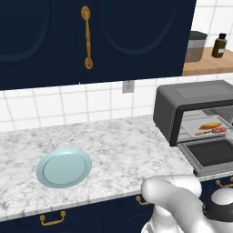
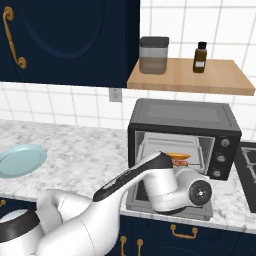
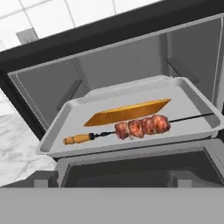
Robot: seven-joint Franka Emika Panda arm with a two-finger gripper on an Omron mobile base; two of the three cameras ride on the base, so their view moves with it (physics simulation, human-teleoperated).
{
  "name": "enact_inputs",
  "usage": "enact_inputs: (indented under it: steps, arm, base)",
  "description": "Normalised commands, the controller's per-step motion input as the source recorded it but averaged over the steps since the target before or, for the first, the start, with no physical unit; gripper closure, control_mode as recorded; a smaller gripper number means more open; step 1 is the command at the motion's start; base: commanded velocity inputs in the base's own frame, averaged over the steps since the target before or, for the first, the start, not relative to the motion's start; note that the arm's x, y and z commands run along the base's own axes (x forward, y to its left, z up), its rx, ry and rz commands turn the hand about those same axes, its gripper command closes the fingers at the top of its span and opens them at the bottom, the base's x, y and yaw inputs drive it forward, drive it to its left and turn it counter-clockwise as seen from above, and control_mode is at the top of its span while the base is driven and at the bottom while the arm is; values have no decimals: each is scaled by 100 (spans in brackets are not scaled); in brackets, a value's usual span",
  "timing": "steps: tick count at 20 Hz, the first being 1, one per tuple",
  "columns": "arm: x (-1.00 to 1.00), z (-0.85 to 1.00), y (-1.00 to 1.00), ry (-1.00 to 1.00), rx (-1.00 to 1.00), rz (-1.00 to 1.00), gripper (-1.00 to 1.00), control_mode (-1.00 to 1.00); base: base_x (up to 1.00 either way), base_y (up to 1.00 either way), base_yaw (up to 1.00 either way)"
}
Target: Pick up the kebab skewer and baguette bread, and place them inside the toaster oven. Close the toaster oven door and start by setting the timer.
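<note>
No legible text — labels, numbers, none

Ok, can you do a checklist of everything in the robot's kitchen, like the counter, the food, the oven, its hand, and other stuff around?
Surface: grey-white marble counter.
Job's things: kebab skewer and baguette bread lie side by side on the tray inside the toaster oven; toaster oven door is dropped open.
Clutter: light blue plate, bare, left of the oven.
Grippers: fingertips hidden; cannot tell whether open or shut.
Cables: nothing seen.
Surroundings: navy cabinets with brass handles, white wall tiles, a wall outlet, a wooden shelf holding a canister and a dark bottle.
</note>
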Motion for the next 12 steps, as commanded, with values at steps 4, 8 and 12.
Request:
enact_inputs:
  steps: [4,8,12]
  arm:
    - [0,-4,57,0,-17,7,-100,-100]
    - [0,0,47,0,-9,1,-100,-100]
    - [-1,0,17,0,-1,2,-100,-100]
  base:
    - [0,0,0]
    - [0,0,0]
    - [0,0,0]
